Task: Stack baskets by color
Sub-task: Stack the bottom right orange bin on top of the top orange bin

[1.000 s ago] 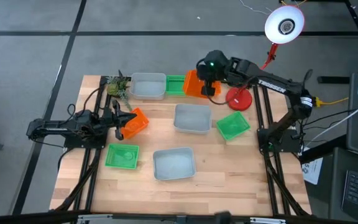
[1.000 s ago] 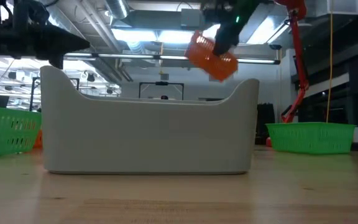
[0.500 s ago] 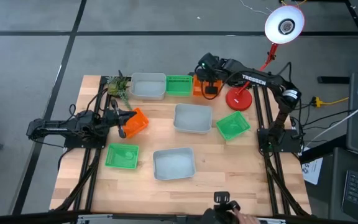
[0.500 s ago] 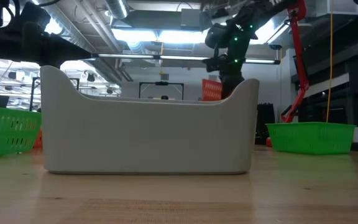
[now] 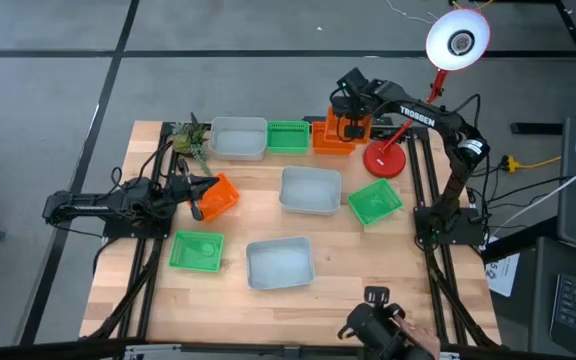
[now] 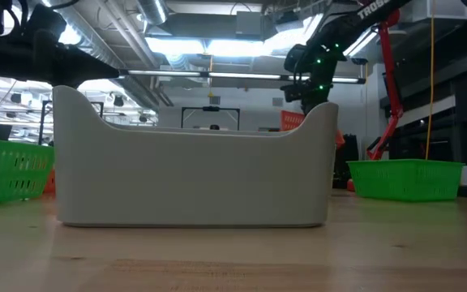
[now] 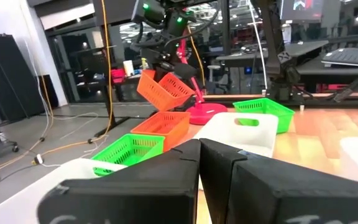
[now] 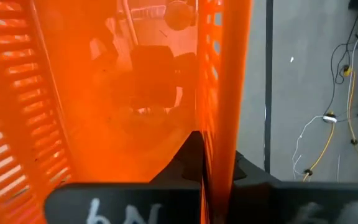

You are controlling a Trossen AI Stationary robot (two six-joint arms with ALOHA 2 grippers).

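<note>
- Stacking is only just getting going: I'm holding one orange basket in the right tool, fingers pinched tight on its wall, tilted over a second orange basket resting at the far right of the surface.
- I'm judging that this pair is about to nest, though the carried one is not seated yet.
- The left tool is sitting fully closed, gripping nothing, at the left side just beside the third orange basket, which is lying loose.
- Green baskets are all lying apart: one at the far edge, one right of centre, one near left.
- Grey baskets are also sitting singly: far, middle, near.
- So I'm counting no colour finished; green and grey are remaining untouched.
</note>
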